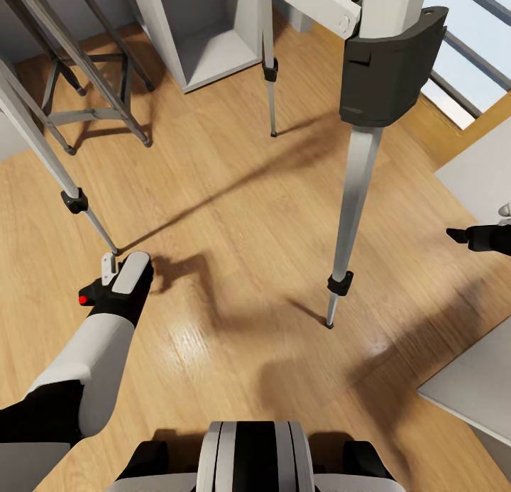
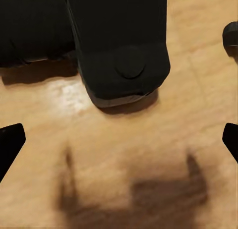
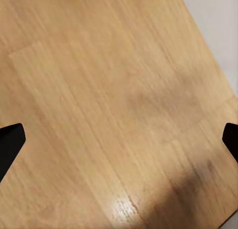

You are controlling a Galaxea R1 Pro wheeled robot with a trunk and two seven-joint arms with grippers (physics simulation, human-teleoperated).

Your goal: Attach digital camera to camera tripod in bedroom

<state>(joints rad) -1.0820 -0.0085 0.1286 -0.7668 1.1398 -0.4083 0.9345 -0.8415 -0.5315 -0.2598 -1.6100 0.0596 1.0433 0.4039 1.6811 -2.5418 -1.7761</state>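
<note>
Tripod (image 1: 353,215) legs planted on plank floor (image 1: 234,215), stool (image 1: 89,94) behind. Left gripper (image 2: 119,140) spread wide, empty; right gripper (image 3: 119,140) likewise.

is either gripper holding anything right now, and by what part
Nothing is held. The left gripper is open over wooden plank floor; the right gripper is open over the same floor.

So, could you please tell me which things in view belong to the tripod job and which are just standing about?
Part of the job:
- camera tripod, its silver legs planted on the wooden floor
- left end effector, open
- right end effector, open

Just standing about:
- grey metal stool
- white shelf unit
- window
</note>
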